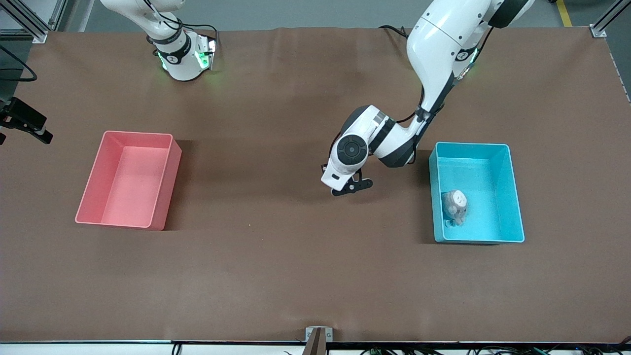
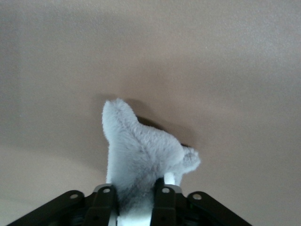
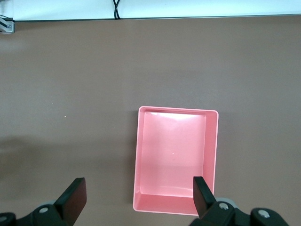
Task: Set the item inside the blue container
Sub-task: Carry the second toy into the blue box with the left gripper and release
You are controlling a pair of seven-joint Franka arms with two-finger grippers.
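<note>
Left arm: reaches from its base down to the middle of the table, elbow raised, forearm angled toward the front camera, wrist bent so the hand points down at the brown table (image 1: 276, 276).
Left gripper (image 2: 134, 200): low over the table mat between the two bins, nearer the blue container; in the front view it is mostly hidden under the wrist (image 1: 345, 186).
Left gripper state: fingers (image 2: 104, 202) drawn in on either side of a grey plush toy (image 2: 141, 155); the fur is squeezed between them.
Grey plush toy: pale grey, fluffy, one pointed part sticking away from the fingers; its shadow lies on the mat just beside it. Whether it rests on the mat or is just off it cannot be told.
Right arm: waiting, folded close to its base at the right arm's end of the table.
Right gripper (image 3: 136, 197): held high above the table, looking down on the pink bin; fingers (image 3: 75, 195) spread wide apart with nothing between them.
Blue container (image 1: 515, 197): on the table toward the left arm's end, upright, open at the top, apart from the left gripper.
Contents of blue container: one small stuffed animal (image 1: 454, 206) with a pale face, lying near the wall on the left gripper's side.
Pink bin (image 1: 98, 182): on the table toward the right arm's end, upright, well apart from the blue container.
</note>
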